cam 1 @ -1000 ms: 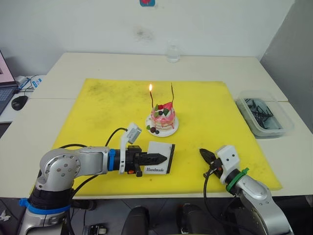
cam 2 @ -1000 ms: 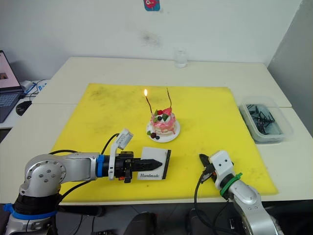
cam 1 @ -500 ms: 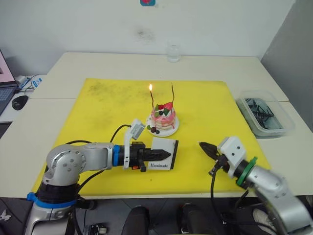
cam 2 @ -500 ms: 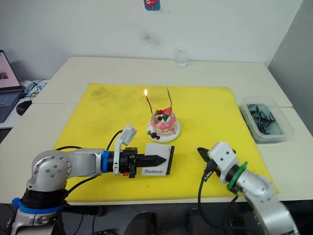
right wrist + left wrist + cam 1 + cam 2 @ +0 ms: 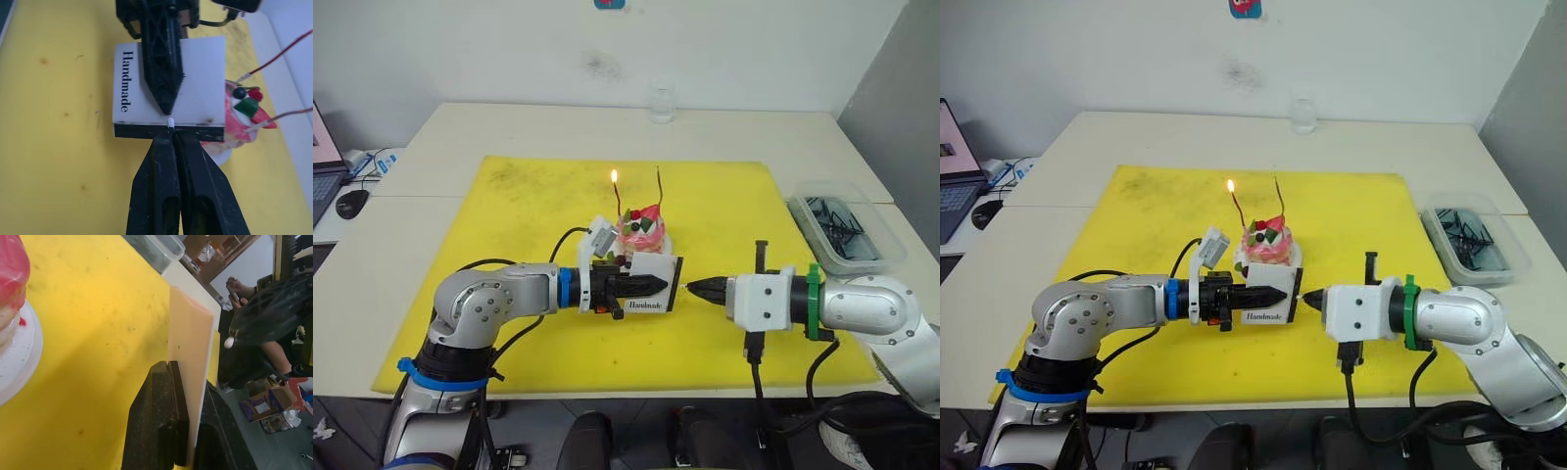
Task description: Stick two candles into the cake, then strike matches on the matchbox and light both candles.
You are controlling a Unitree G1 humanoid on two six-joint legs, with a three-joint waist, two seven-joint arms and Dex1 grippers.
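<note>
The left gripper [image 5: 651, 286] is clamped on the matchbox [image 5: 653, 284], holding it raised on edge above the yellow mat [image 5: 509, 211] just in front of the cake [image 5: 641, 233], with the "Handmade" lettering facing the camera and the black striking strip turned toward the right arm. The left wrist view shows the two black fingers [image 5: 161, 431] pinching the thin card of the box between them. The right gripper [image 5: 170, 134] points at that strip with its fingers pressed together on a match [image 5: 170, 122], whose pale head sits right at the black edge of the box; whether the head actually touches the strip cannot be told. The cake stands on its small white plate [image 5: 667, 257] near the middle of the mat, partly hidden behind the raised box. Both candles are planted upright in the cake: the left candle [image 5: 618, 201] carries a small flame at its tip, and the right candle [image 5: 660, 188] is unlit. A clear plastic bin [image 5: 843, 233] with dark contents rests on the counter [image 5: 489, 127] off the mat's right edge, and a small glass [image 5: 660, 104] stands near the far wall.
</note>
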